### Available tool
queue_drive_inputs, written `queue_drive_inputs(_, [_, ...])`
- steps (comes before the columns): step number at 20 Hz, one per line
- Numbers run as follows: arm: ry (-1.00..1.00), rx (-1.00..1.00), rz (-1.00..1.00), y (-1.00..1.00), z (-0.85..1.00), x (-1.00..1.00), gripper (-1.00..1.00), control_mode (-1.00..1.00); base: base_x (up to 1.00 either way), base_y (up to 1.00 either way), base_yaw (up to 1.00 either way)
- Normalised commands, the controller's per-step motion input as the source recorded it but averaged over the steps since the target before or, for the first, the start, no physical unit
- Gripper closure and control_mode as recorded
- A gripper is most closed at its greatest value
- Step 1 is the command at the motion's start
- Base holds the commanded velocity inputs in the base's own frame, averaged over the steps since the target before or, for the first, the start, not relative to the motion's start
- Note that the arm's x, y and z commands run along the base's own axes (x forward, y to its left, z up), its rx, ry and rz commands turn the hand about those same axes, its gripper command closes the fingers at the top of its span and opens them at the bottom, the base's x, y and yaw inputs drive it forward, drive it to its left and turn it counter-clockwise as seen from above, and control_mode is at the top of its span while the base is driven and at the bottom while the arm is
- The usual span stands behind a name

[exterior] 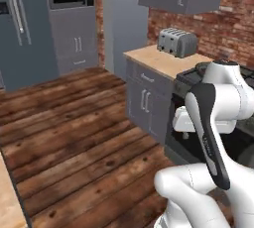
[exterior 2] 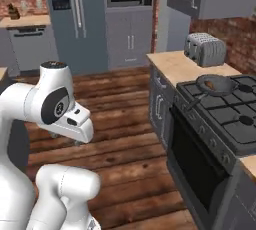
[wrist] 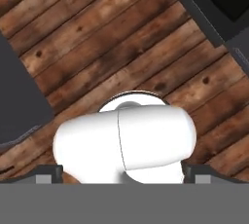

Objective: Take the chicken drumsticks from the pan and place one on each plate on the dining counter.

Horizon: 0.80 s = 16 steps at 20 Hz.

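Drumsticks wait in the round dark grey frying pan on the stove, far right; gripper wide, empty, must reach there.

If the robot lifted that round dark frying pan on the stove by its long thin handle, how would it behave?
The round dark grey frying pan looks rigid, so it probably wouldn't flex. Its long thin handle sits far from the bowl, so it would likely tip downward. Whatever lies inside might slide.
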Motion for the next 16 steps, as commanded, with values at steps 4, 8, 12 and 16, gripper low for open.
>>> queue_drive_inputs(4, [0.00, 0.00, 0.00, 0.00, 0.00, 0.00, -1.00, 1.00, 0.00, -0.01, -1.00])
queue_drive_inputs(8, [0.00, 0.00, 0.00, 0.00, 0.00, 0.00, -1.00, 1.00, 0.00, 0.00, -1.00])
queue_drive_inputs(12, [0.00, 0.00, 0.00, 0.00, 0.00, 0.00, -1.00, 1.00, 0.38, 0.26, -0.86])
queue_drive_inputs(16, [0.00, 0.00, 0.00, 0.00, 0.00, 0.00, -1.00, 1.00, 0.80, 0.60, -0.10])
